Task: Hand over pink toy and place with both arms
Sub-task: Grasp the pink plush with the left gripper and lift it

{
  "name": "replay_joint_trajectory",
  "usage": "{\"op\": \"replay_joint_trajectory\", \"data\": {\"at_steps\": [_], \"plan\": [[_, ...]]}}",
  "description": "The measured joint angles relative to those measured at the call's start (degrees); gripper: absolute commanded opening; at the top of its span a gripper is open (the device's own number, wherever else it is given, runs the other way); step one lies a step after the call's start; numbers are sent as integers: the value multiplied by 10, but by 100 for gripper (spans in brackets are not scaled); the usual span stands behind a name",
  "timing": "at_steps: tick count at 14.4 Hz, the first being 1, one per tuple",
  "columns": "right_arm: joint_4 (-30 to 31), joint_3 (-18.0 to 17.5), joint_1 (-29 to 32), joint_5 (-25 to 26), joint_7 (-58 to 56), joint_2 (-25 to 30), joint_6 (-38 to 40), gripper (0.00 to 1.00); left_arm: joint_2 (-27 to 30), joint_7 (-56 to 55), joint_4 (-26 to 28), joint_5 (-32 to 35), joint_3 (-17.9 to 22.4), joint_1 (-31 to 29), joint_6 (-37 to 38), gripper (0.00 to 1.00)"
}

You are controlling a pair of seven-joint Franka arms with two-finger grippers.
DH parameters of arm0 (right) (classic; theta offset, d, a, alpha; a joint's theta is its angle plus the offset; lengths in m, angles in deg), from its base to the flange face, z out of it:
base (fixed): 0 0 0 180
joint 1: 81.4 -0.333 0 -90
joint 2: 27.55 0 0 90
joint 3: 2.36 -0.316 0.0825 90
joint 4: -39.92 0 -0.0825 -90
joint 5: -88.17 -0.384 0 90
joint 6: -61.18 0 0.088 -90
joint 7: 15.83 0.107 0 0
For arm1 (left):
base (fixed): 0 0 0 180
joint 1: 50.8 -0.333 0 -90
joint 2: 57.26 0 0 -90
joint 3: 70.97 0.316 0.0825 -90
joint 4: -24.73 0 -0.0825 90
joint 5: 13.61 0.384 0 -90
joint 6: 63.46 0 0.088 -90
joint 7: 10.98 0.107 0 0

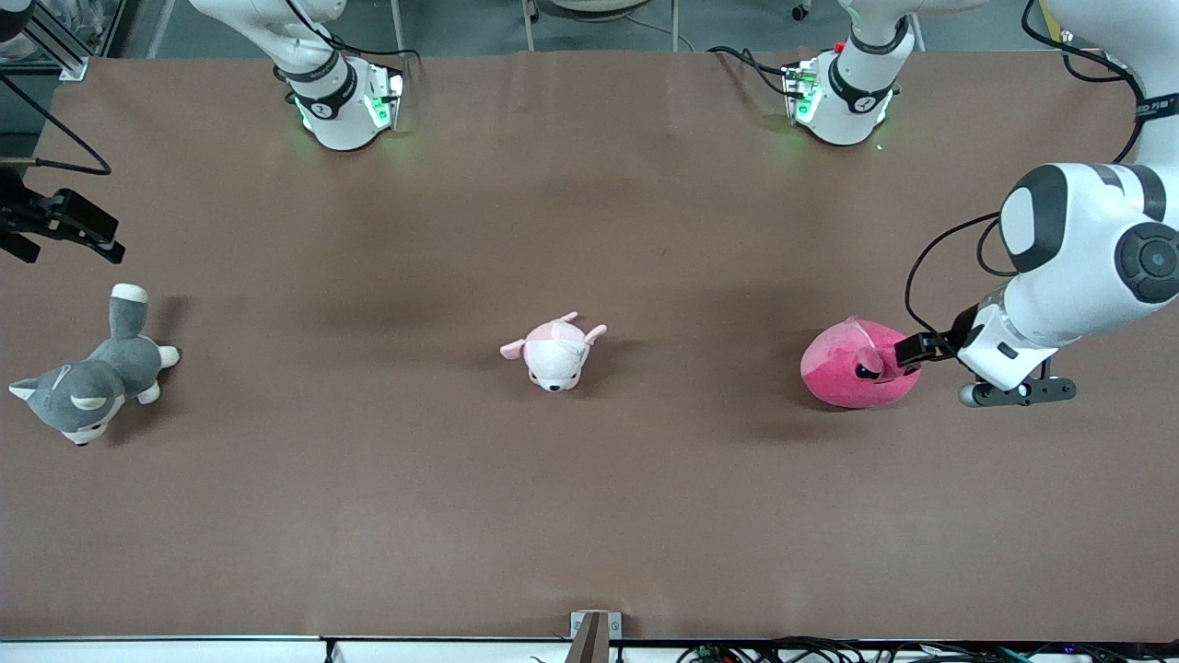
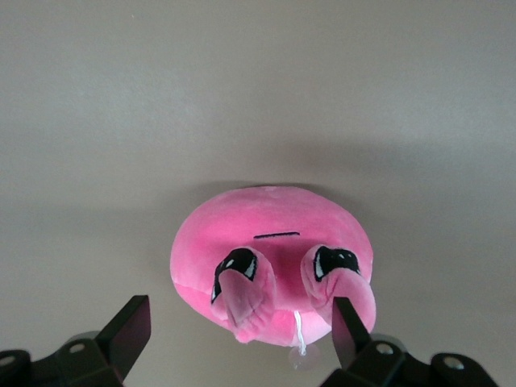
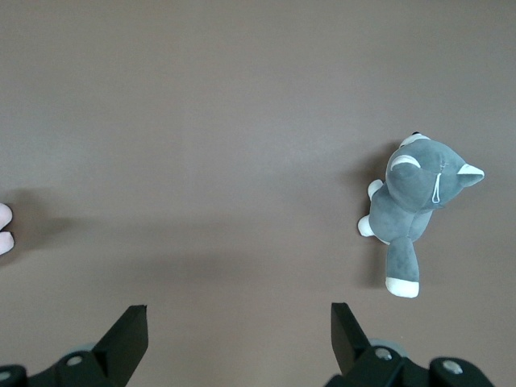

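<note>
While my right gripper [image 3: 234, 343] waits open and empty near the grey dog [image 1: 87, 382], my left gripper [image 2: 238, 330] spreads wide well above the pink toy [image 1: 855, 364], untouched on the table [image 1: 589, 516] toward the left arm's end; soft, light, best pinched mid-body.

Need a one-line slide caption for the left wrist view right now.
Left gripper open above the pink toy on the brown table, not yet closed.
</note>
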Motion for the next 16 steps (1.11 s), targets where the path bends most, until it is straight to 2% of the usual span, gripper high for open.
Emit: {"op": "replay_joint_trajectory", "data": {"at_steps": [5, 10, 11, 13, 15, 16], "plan": [[0, 0, 0, -4, 7, 0, 3, 100, -26, -1, 1, 0, 1, -2, -20, 69], [0, 2, 0, -34, 13, 3, 14, 100, -32, -1, 15, 0, 1, -3, -20, 55], [0, 2, 0, -35, 13, 3, 15, 100, -32, -1, 18, 0, 1, -3, -20, 47], [0, 2, 0, -36, 14, 3, 15, 100, -32, -1, 21, 0, 0, -2, -20, 24], [0, 3, 0, -36, 14, 3, 19, 100, -32, -1, 22, 0, 0, -2, -19, 6], [0, 2, 0, -36, 14, 4, 24, 100, -31, -1, 22, 0, 0, -1, -19, 1]]}}
